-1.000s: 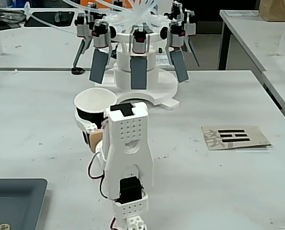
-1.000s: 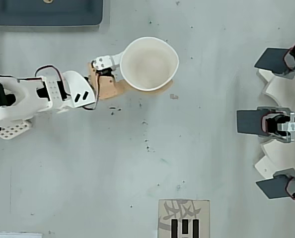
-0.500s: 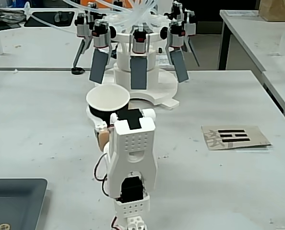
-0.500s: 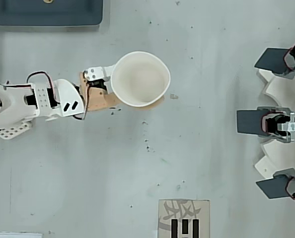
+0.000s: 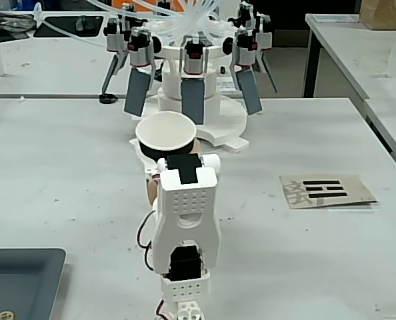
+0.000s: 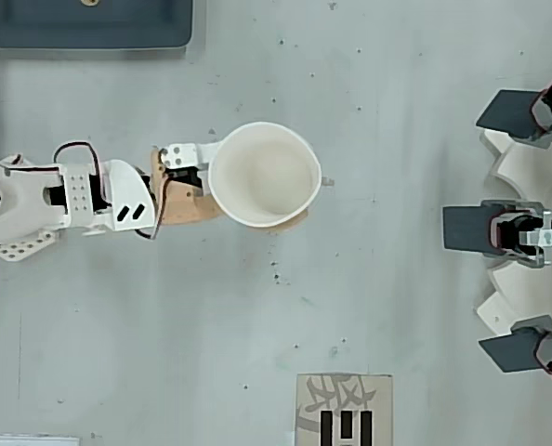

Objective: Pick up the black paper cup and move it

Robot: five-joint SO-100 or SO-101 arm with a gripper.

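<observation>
**Cup held in the claw**

Gripper [image 6: 257, 177] is clamped round the black paper cup [image 6: 262, 173], one white plastic finger at 10, a tan one at 8 in the overhead view. Cup upright, round, matte black wall, white inside w/ rolled rim. White perforated arm [image 5: 185, 213] trails toward 9. Grey-paddled machine [image 5: 191, 87] sits at 3. Worn, speckled table [image 6: 397, 307]; printed card [image 6: 343, 409] at 5.
</observation>
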